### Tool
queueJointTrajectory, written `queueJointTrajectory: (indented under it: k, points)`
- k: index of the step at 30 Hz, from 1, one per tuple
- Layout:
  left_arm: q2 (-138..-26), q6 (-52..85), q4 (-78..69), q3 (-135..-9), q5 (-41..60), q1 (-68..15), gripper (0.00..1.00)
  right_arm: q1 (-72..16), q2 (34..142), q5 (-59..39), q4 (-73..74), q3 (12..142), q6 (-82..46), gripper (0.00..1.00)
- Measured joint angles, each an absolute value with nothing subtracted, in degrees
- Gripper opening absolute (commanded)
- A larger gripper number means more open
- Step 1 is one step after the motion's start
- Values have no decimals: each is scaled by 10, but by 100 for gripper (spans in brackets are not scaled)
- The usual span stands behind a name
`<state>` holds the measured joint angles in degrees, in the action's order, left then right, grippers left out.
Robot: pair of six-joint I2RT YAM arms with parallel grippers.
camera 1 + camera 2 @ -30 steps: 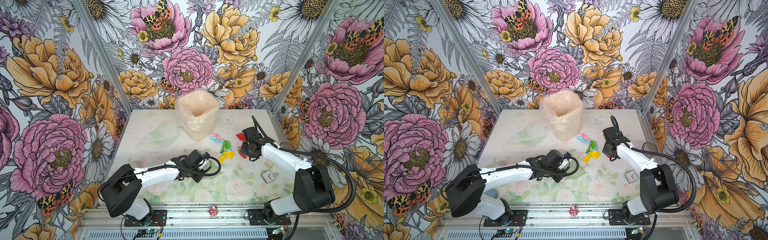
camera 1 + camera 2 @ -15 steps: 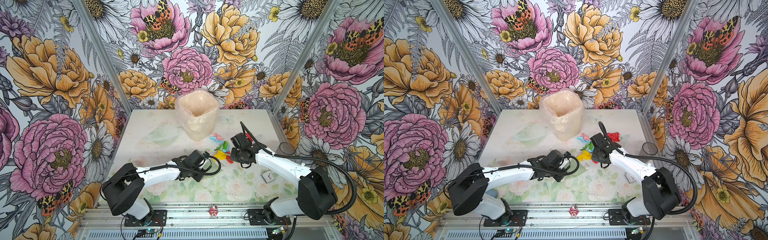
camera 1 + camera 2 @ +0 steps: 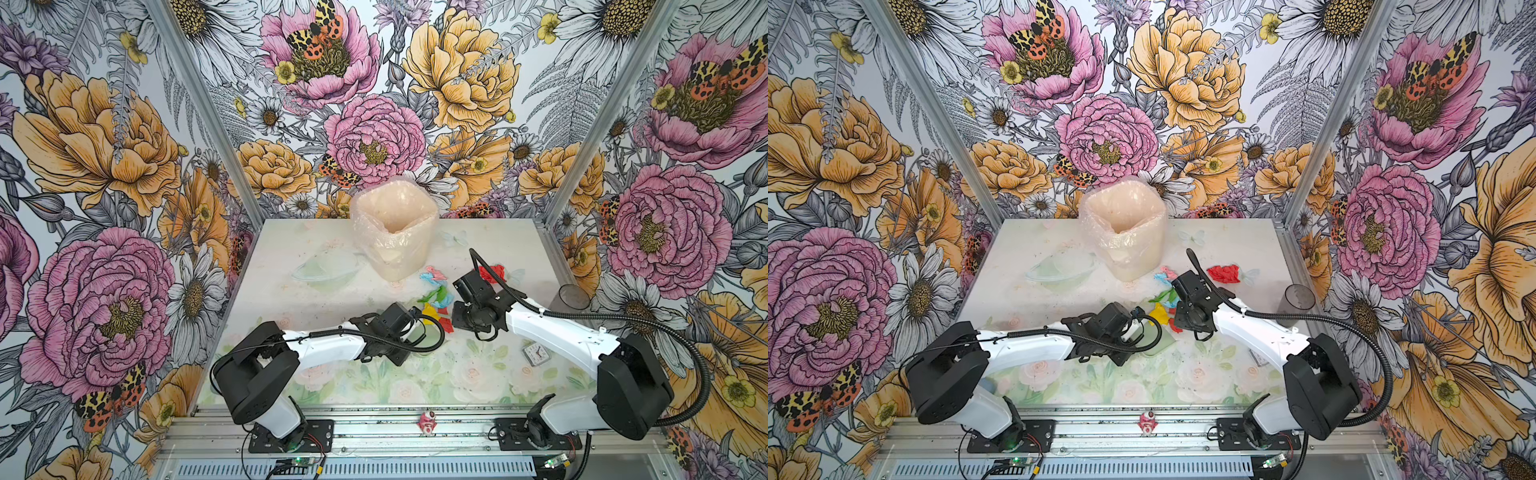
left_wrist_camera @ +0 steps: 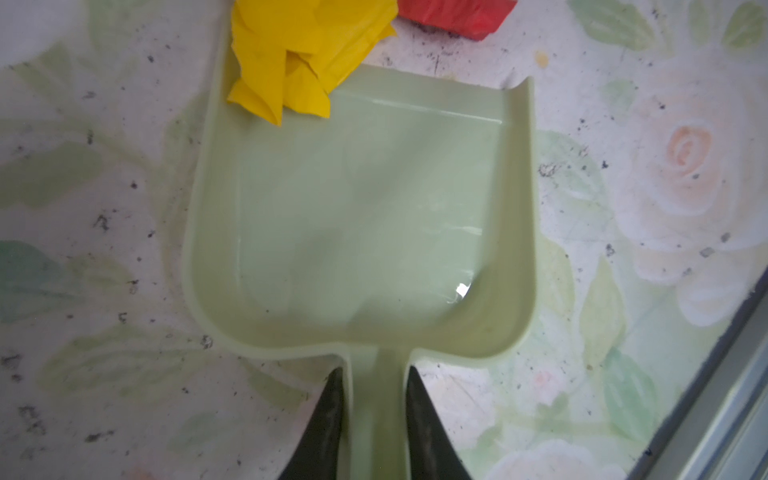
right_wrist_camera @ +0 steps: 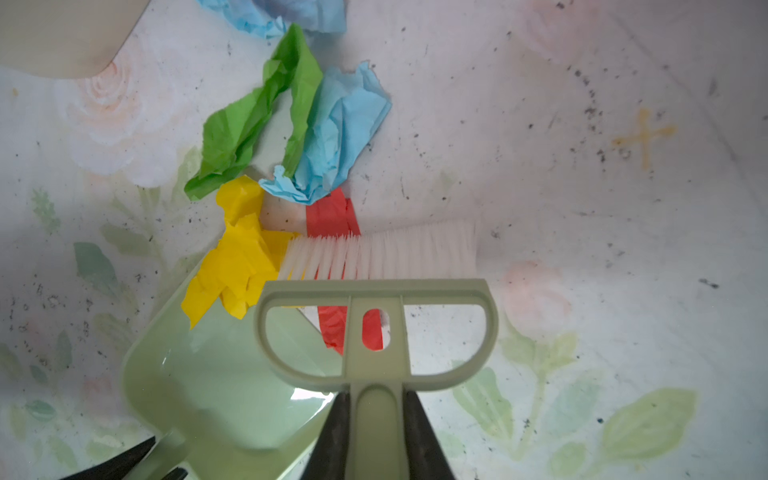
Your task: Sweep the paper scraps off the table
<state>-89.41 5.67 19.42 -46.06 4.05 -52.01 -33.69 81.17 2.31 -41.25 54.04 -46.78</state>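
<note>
1. dustpan [image 4: 365, 216]: smooth, glossy pale green plastic.
2. paper scraps [image 5: 332, 133]: thin, crumpled, matt paper.
3. brush [image 5: 376, 289]: matt green plastic, stiff white bristles.
4. tabletop [image 4: 665, 199]: matt printed surface, gritty with dark crumbs.

The crumpled coloured paper scraps [image 3: 434, 297] lie on the rose-printed table [image 3: 291, 299] before the plastic-lined bin [image 3: 392, 232], between the pale green plastic dustpan [image 4: 365, 216], left, and the white-bristled brush [image 5: 376, 286], right (one rests on the dustpan's lip).

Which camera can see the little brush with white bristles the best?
The right wrist view. There the brush fills the middle, its white bristles beside the yellow scrap, its handle in the right hand. In both top views the right arm hides it. The left wrist view shows none of it.
</note>
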Motion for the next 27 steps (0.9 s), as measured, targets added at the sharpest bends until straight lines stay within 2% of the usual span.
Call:
queueJointTrajectory:
  k: [13, 19, 27]
  points:
    - [-893, 59, 194, -461, 41, -520, 0, -329, 746, -7, -426, 558, -437, 0]
    - [-893, 61, 194, -461, 41, -520, 0, -321, 781, -3, -421, 614, -410, 0]
    - [-888, 63, 183, -453, 41, -520, 0, -339, 839, -15, -413, 618, -400, 0]
